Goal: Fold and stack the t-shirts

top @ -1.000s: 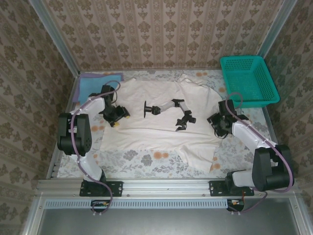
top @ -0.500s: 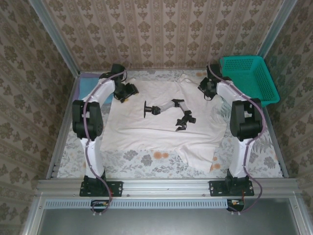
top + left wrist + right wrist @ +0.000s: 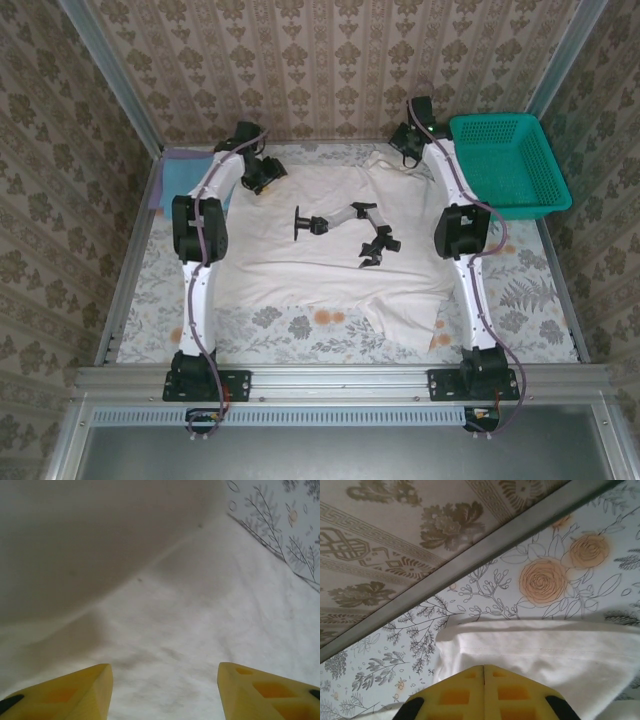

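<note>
The off-white t-shirt [image 3: 300,260] carries a small black print [image 3: 345,228] on its chest, the other t-shirts are plain light blue and purple, and the mesh basket [image 3: 497,120] is teal. The surface [image 3: 485,605] beneath them is pale, scattered with orange roses and grey fern and leaf sprigs, while the walls [image 3: 330,60] wear beige damask wallpaper with brown flower motifs. My left gripper [image 3: 165,695] and my right gripper [image 3: 484,672] both have bright yellow fingers.

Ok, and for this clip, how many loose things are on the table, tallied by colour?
Off-white t-shirt: 1
Light blue t-shirt: 1
Purple t-shirt: 1
Teal basket: 1
Total: 4
</note>
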`<action>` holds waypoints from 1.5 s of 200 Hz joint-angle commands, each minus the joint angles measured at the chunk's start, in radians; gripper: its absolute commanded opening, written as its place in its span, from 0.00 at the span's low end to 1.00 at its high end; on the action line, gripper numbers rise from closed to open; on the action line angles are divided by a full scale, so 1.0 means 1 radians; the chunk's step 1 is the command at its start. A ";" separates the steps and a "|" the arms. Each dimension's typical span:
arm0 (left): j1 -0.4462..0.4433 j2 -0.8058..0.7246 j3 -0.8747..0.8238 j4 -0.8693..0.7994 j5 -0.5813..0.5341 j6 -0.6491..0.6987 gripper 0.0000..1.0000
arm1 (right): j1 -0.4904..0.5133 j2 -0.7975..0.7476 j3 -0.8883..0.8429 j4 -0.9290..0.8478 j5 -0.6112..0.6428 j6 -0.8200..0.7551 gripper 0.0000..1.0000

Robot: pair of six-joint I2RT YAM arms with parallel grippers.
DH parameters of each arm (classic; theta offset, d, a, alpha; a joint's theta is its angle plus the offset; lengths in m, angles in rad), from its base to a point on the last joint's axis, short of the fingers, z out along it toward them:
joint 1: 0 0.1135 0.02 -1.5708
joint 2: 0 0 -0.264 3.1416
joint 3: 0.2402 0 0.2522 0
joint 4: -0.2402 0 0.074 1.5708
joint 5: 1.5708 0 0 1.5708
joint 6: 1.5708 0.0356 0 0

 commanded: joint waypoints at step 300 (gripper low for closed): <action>-0.012 -0.156 0.050 0.030 -0.069 -0.023 0.88 | -0.067 -0.087 0.189 0.026 -0.106 -0.125 0.53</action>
